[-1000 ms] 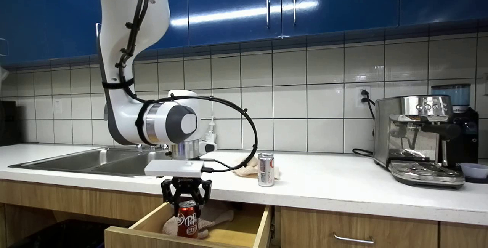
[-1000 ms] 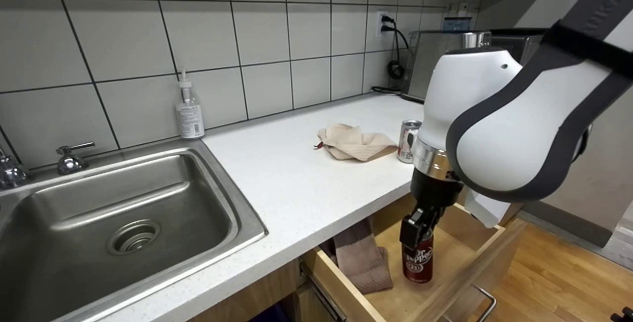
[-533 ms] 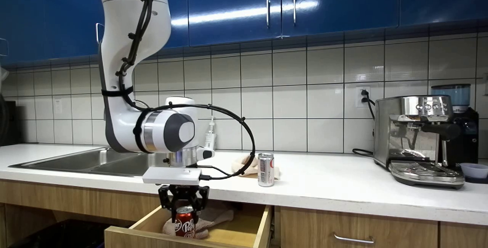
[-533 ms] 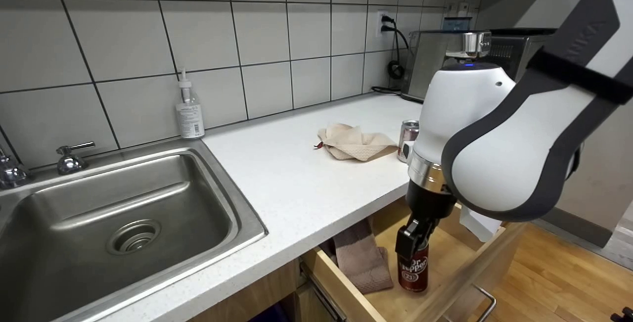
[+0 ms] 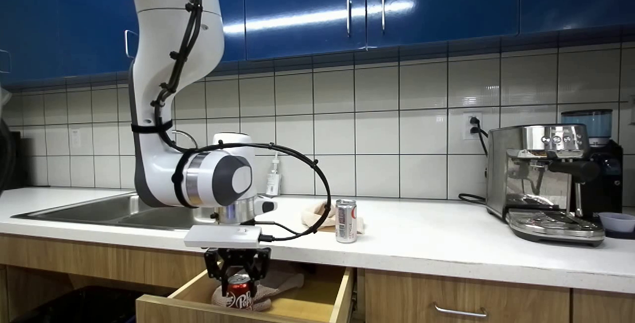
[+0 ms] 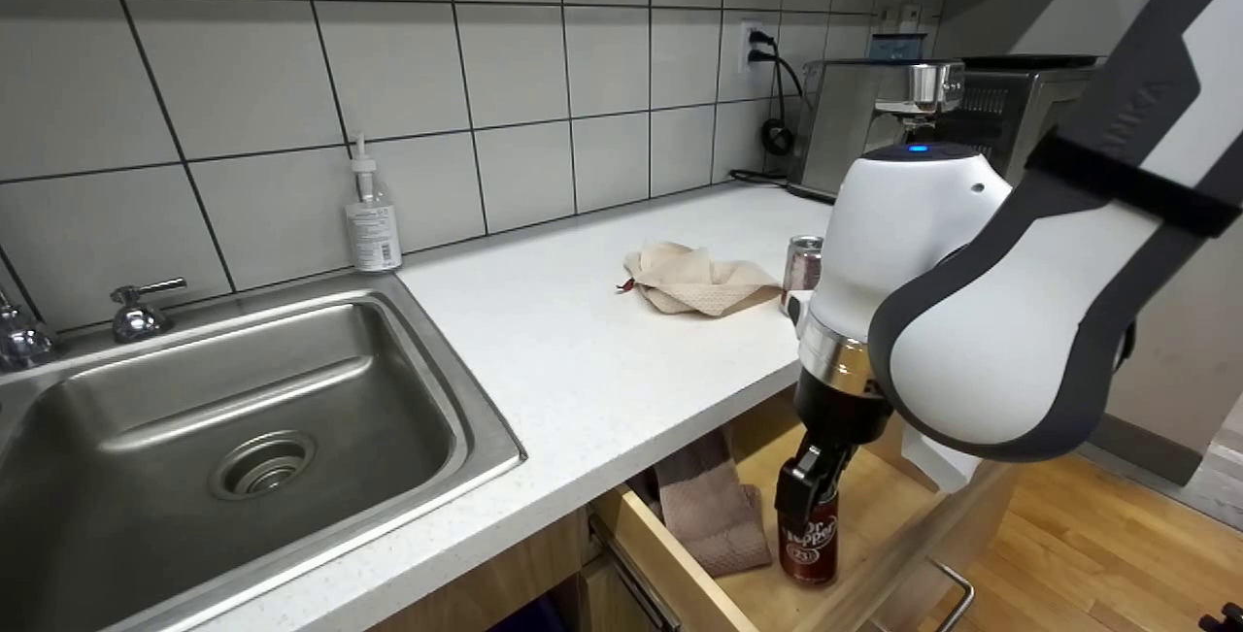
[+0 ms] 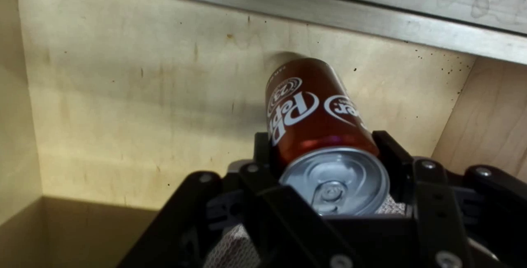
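My gripper is down inside the open wooden drawer, shut on a dark red Dr Pepper can. The wrist view shows the can between the two black fingers, held near its silver top, which faces the camera. It stands about upright; whether its base touches the drawer floor I cannot tell. A brownish-pink cloth lies in the drawer beside the can, partly hidden behind the gripper in the wrist view. The drawer's front panel hides the can's lower end in an exterior view.
On the white counter above the drawer are a silver can and a beige cloth. A steel sink and a soap bottle are alongside. An espresso machine stands farther along the counter.
The arm has moved down, carrying the red can lower into the drawer and slightly leftward in both exterior views. The grip on the can has not changed.
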You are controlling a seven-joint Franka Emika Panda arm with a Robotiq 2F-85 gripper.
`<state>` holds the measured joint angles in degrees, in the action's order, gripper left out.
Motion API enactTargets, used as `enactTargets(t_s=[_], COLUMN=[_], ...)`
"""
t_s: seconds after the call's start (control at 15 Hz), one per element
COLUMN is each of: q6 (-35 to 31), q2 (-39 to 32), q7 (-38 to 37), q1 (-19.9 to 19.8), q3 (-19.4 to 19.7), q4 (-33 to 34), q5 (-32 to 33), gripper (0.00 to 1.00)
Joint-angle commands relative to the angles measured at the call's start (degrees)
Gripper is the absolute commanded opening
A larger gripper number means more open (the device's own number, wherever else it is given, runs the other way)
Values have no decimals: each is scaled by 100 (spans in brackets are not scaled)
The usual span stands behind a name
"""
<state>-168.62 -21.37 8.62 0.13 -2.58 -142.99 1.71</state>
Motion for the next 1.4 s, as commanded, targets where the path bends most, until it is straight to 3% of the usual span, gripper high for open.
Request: enactTargets(t_s=[0.0,0.4,0.47,0.53,0.67,1.33], q6=[-87,-70,-56,-44,1,296], q2=[-22,-23,-19,-13,25,485], q7=[73,84,77,88,137,70], q1=[-27,-36,-31,-39,-95,-166], q3=[-19,-37,-30,-37,-108,-169], q4=[38,34,35,34,34,96], q5=[176,245,252,253,210,55], gripper=[38,38,77,90,100,100])
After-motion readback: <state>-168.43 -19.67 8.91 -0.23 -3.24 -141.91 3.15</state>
